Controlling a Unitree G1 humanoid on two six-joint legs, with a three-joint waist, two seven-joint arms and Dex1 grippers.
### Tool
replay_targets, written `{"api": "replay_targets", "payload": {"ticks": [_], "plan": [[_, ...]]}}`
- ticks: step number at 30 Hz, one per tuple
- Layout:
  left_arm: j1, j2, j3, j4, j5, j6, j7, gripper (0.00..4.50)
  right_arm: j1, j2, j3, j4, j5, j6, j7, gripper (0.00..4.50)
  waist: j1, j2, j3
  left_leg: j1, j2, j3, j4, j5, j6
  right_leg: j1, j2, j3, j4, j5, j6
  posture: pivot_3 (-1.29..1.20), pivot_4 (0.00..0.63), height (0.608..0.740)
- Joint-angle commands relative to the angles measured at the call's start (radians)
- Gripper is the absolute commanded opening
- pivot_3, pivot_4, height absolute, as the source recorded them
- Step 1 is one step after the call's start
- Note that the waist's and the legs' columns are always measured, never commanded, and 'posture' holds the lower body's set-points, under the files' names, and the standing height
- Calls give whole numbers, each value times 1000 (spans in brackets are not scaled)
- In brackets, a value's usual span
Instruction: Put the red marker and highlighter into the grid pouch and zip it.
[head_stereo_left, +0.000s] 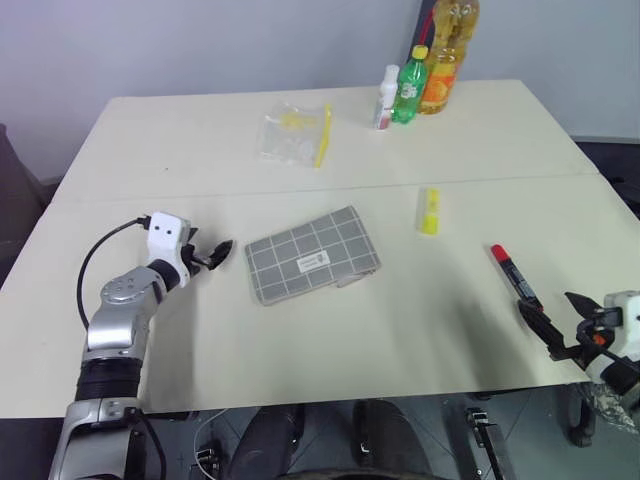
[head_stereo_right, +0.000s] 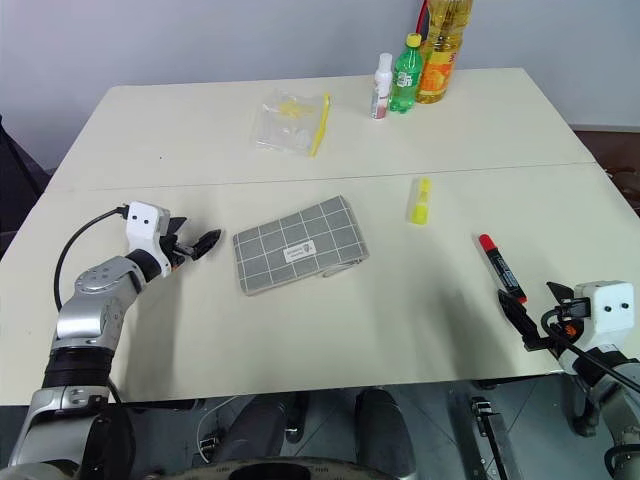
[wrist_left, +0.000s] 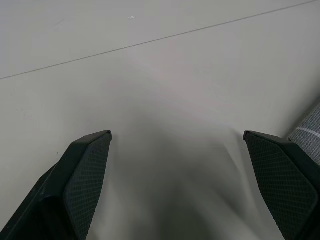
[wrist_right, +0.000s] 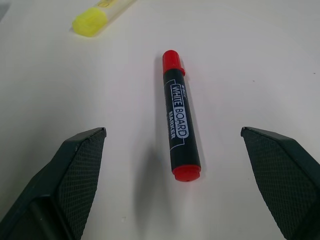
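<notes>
Marker (wrist_right: 180, 131), highlighter (head_stereo_left: 428, 212) beside pouch (head_stereo_left: 312, 255)

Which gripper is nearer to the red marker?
Right. The right gripper, open, sits just short of the red marker, lined up with it. The left gripper, open, is far across the table beside the grid pouch.

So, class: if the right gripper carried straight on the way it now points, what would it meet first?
Most likely the red marker: it lies on the table just ahead of the open right gripper, lined up between its fingers. The highlighter lies further off, to one side.
</notes>
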Motion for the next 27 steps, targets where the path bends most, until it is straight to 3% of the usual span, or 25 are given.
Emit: {"api": "replay_targets", "payload": {"ticks": [1,10,14,17,20,27], "plan": [[-20,8,26,-40,-9,-17,13,4454,-5,-7,-2,-40,7,-6,-6,4500,0,0,0,0,0,0,0,0,0,0,0,0,0,0,0,0,150,740],[-4,17,31,-56,-19,-26,8,4454,-133,-87,38,-60,21,30,-6,4500,-2,0,0,0,0,0,0,0,0,0,0,0,0,0,0,0,150,740],[24,25,44,-96,-24,-46,5,4454,-270,-121,133,-73,14,65,-15,4500,-1,0,0,0,0,0,0,0,1,0,0,0,0,0,0,0,150,740],[95,35,45,-158,-16,-83,-11,4454,-426,-115,287,-68,-17,84,-24,4500,-7,0,0,0,0,0,0,1,2,0,0,0,0,0,0,0,150,740],[158,55,29,-212,3,-120,-36,4500,-534,-97,413,-21,-74,79,-35,3727,-3,0,0,0,0,0,0,1,2,-1,0,0,0,0,0,0,150,740],[287,175,-15,-279,110,-327,-139,4500,-780,16,667,197,-241,59,-75,63,-2,-1,1,-2,0,0,1,0,1,-2,-1,0,-1,1,-1,0,150,740]]}}
